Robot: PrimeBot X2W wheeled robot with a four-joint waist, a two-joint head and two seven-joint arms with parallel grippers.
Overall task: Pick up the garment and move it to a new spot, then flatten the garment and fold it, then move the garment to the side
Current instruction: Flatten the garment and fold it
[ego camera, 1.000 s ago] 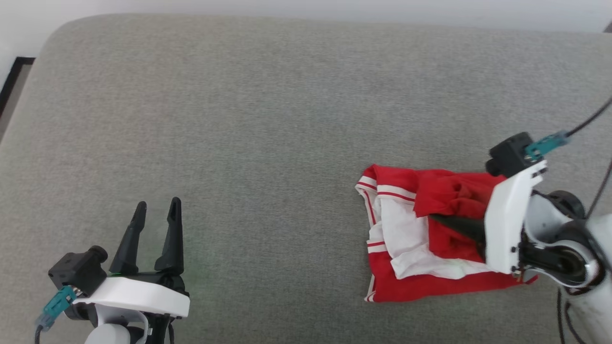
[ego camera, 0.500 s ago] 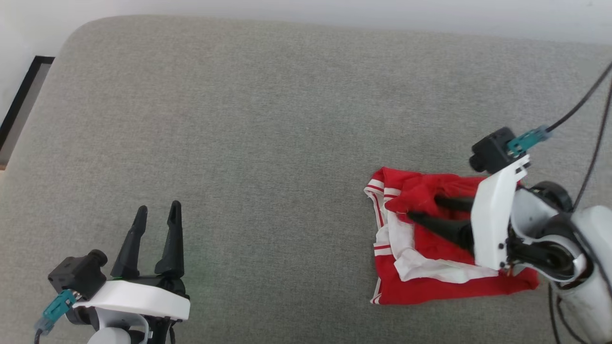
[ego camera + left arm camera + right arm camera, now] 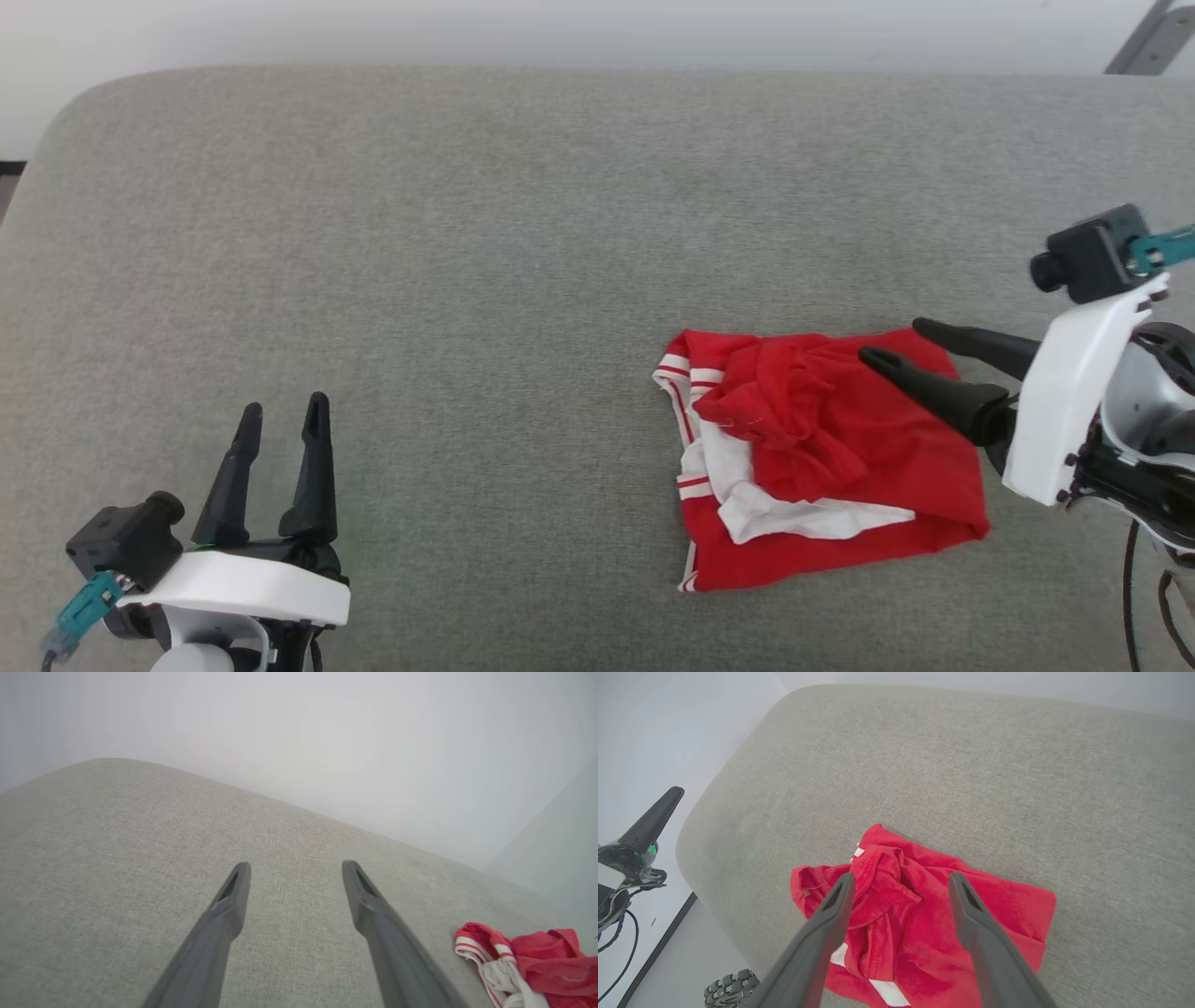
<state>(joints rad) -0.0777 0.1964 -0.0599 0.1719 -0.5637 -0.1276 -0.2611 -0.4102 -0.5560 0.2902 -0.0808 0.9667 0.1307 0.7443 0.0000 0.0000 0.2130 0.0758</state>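
**The right end effector lets go of the shirt**

The garment lies in a folded heap on the gray cushion, just under and ahead of the right end effector. Its fingers are spread wide and hold nothing, most likely because the cloth is now where it should rest. The left end effector is spread and empty too. The garment is well off to its right, so it seems to be waiting. Half a second ago the right fingers were deep in the red cloth. Now they have pulled back to its edge. The head camera has turned as well.
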